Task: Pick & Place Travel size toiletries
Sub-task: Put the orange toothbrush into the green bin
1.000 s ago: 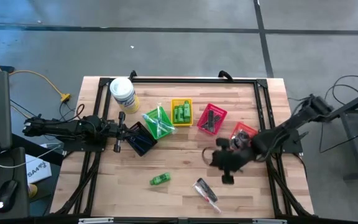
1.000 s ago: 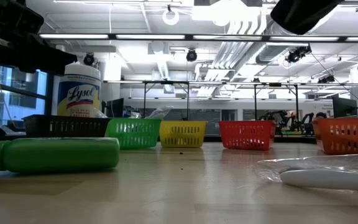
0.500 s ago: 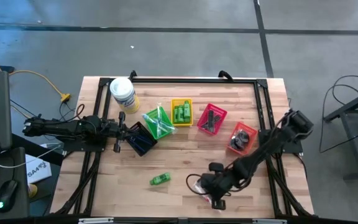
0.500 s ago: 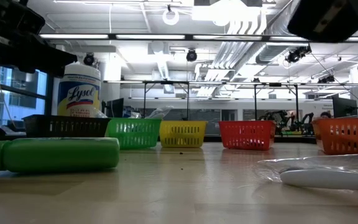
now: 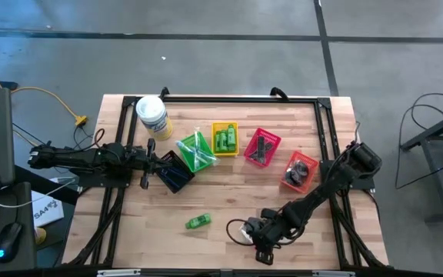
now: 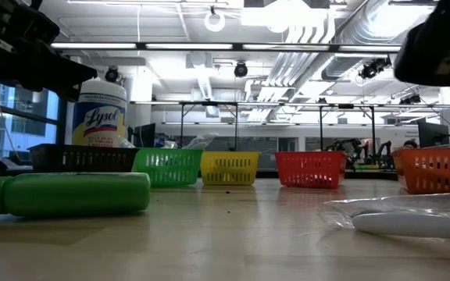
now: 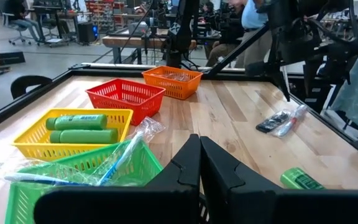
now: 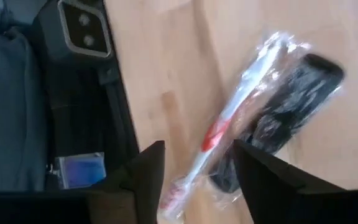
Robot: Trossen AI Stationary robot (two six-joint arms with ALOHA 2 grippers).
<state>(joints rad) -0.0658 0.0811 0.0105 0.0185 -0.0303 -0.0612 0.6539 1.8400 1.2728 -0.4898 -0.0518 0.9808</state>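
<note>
A clear packet (image 8: 260,106) holding a white toothbrush and a black comb lies flat on the table near its front edge. It also shows in the low view (image 6: 412,220). My right gripper (image 8: 194,168) is open just above it, one finger on each side of the packet's near end; in the high view (image 5: 257,240) it covers the packet. A green mini bottle (image 5: 198,221) lies on its side on the bare table. My left gripper (image 7: 199,163) is shut and empty at the table's left (image 5: 148,166), beside the black basket (image 5: 174,174).
A row of small baskets stands mid-table: green (image 5: 194,151) with wrapped items, yellow (image 5: 224,139) with green bottles, red (image 5: 261,148) and orange (image 5: 301,171) with dark items. A white Lysol tub (image 5: 151,115) stands at the far left. A person shows beyond the table (image 7: 253,12).
My right gripper has gone from beside the orange basket toward the table's near edge and leftward, coming down over the clear packet. The packet and the green bottle have stayed where they were.
</note>
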